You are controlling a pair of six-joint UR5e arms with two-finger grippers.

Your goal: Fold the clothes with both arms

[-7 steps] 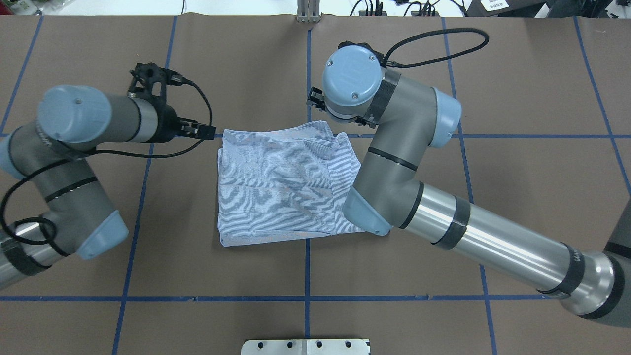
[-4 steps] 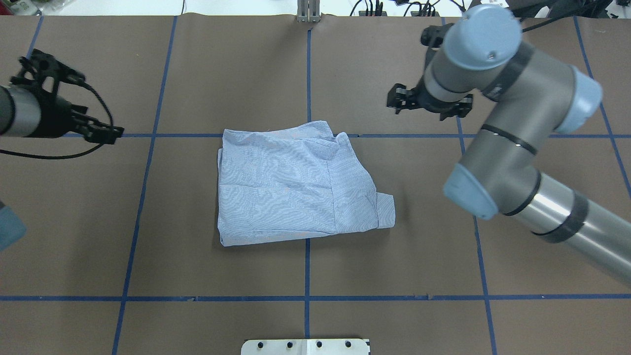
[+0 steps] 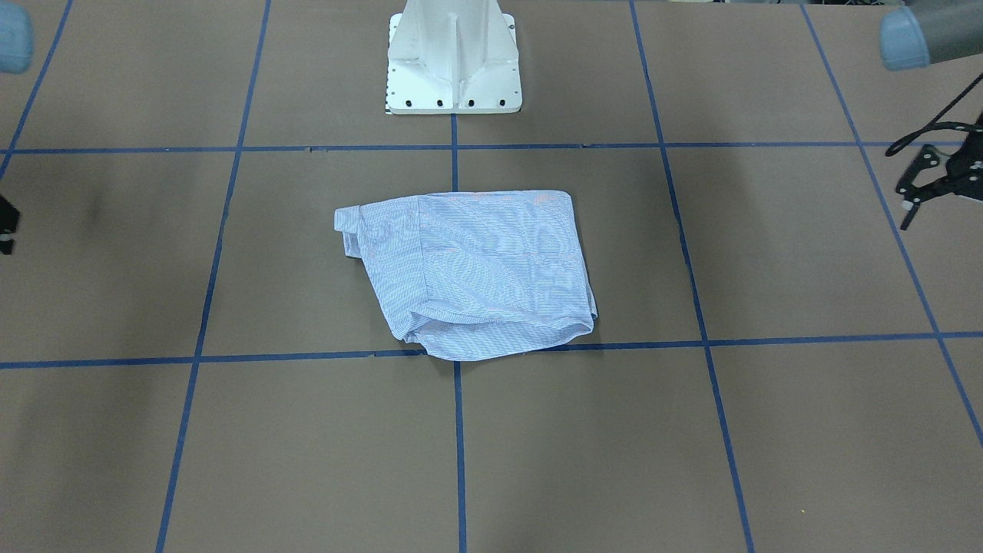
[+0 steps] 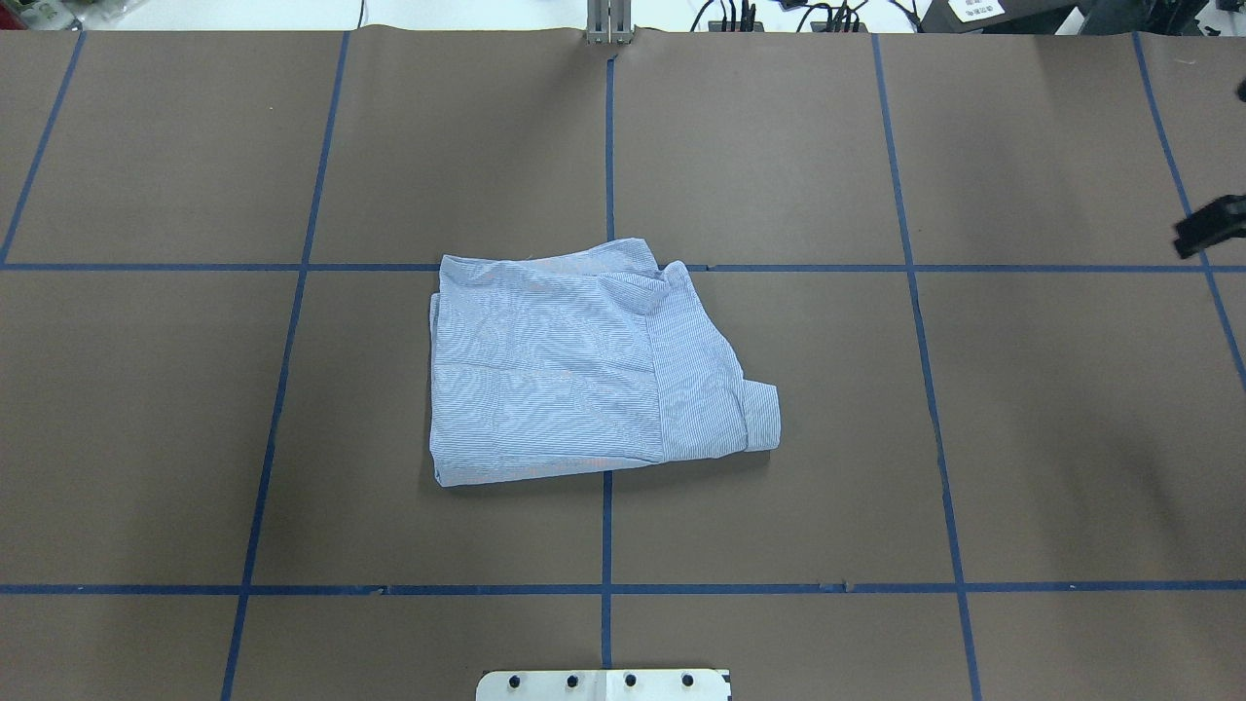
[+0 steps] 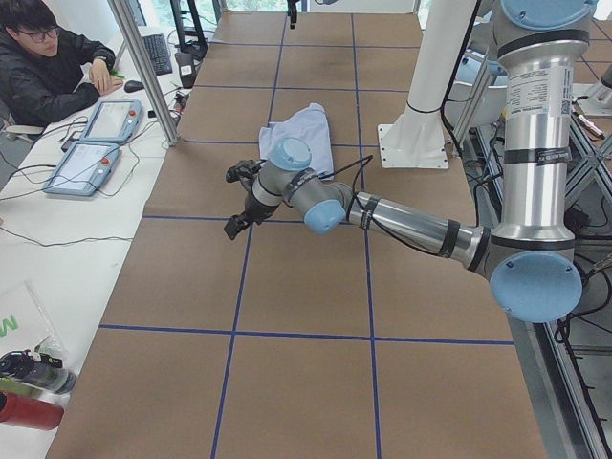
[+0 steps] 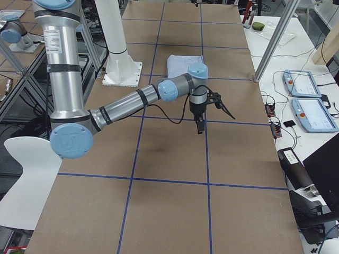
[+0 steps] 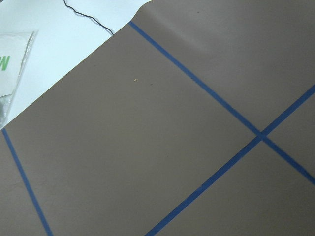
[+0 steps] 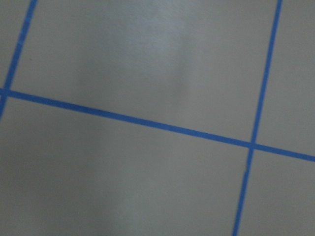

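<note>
The clothes are one light blue-and-white striped shirt [image 4: 574, 370], folded into a rough rectangle at the middle of the table, with a cuff sticking out at its right near corner. It also shows in the front-facing view as the shirt [image 3: 476, 269]. Neither gripper touches it. My left gripper [image 3: 933, 180] hangs far out over the table's left end, only partly in view. Of my right gripper [image 4: 1210, 226] only a black piece shows at the overhead view's right edge. In the side views the left gripper [image 5: 239, 198] and the right gripper [image 6: 204, 115] hover over bare table. I cannot tell if either is open or shut.
The white pedestal base [image 3: 453, 65] stands at the robot's side of the brown, blue-taped table [image 4: 779, 487]. A person [image 5: 48, 67] sits at a side desk with two control tablets [image 5: 96, 143]. An aluminium post [image 5: 143, 67] stands at the table's far edge.
Both arms have swung outward from beside the shirt to the table's two ends. The shirt lies as before, its right cuff now uncovered.
</note>
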